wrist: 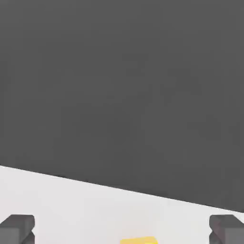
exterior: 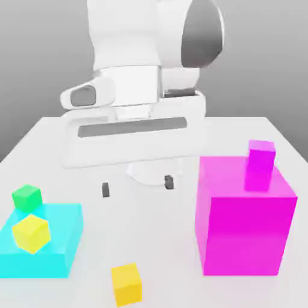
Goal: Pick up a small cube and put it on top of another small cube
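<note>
While the arm hangs over the counter (exterior: 162, 240), exterior view, hand (exterior: 137, 186): fingertips wide apart, nothing between
Golden cube (exterior: 127, 284): on the counter, nearer the camera than the hand
Green cube (exterior: 27, 198): on or just behind the cyan block (exterior: 45, 258), near the yellow cube (exterior: 32, 233)
Magenta block (exterior: 243, 216): exterior view's right
Hand view, yellowish cube (wrist: 139, 240): partly visible, probably the golden one

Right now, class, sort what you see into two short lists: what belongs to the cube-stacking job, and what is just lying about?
Part of the job:
- golden cube
- green cube
- open gripper

Just lying about:
- lemon-yellow cube
- cyan block
- large magenta block
- small magenta block
</note>
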